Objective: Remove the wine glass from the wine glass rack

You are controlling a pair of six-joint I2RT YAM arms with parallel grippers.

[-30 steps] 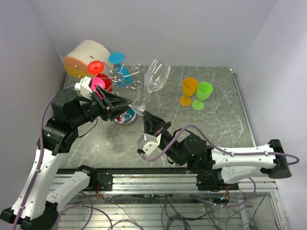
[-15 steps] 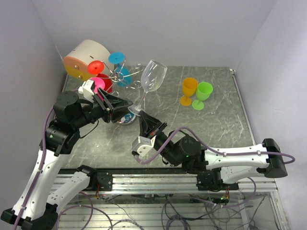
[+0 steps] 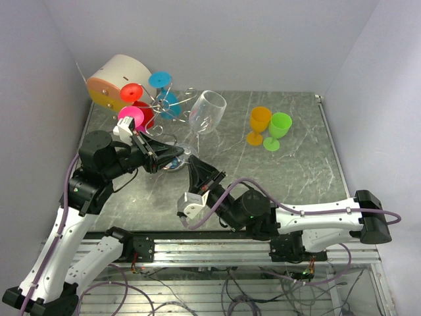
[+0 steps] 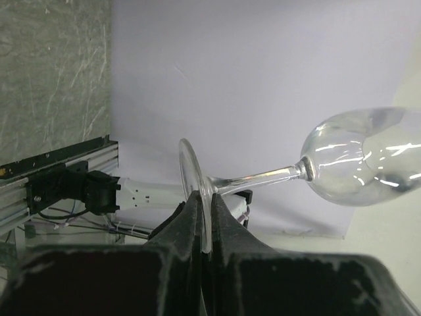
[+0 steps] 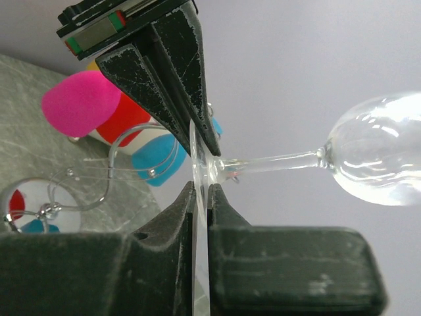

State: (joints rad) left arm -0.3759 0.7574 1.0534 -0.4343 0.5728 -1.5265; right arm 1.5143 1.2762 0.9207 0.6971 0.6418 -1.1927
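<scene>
L gripper (image 4: 205, 209), R gripper (image 5: 200, 197) pinch foot; clear wine glass (image 3: 207, 112) tilted.

Wht/blk arms (image 3: 56, 240), purple cables (image 3: 309, 209), blk joints (image 3: 253, 207).

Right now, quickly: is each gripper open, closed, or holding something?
Left gripper: closed on the foot of the clear wine glass.
Right gripper: closed on the same foot, at its opposite edge.
</scene>
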